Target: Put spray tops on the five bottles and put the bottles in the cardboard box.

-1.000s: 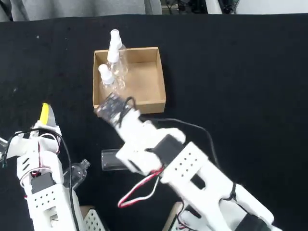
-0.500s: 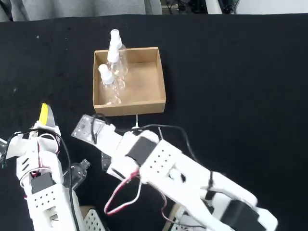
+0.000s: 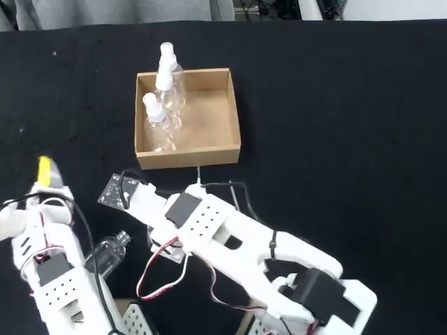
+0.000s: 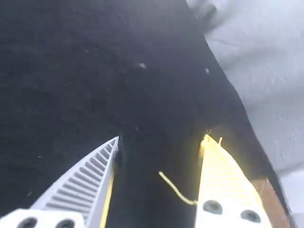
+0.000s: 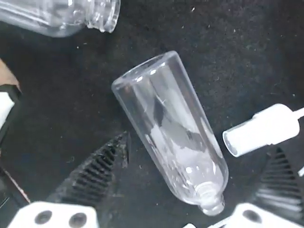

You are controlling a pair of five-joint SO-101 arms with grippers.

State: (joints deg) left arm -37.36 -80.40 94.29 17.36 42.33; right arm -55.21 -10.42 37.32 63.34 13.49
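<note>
Hovering my right gripper, jaws spread wide, astride the capless bottle lying on the bench, ready to clamp it; a spray top lies just beside.

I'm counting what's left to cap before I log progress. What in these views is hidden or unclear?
- High view: the right arm covers most of the lying bottle and the spray top beside it.
- Right wrist view: the frame edge cuts off a second uncapped bottle and the spray top's tube.
- High view: the three capped bottles in the cardboard box overlap; whether their tops sit fully on is too small to tell.
</note>
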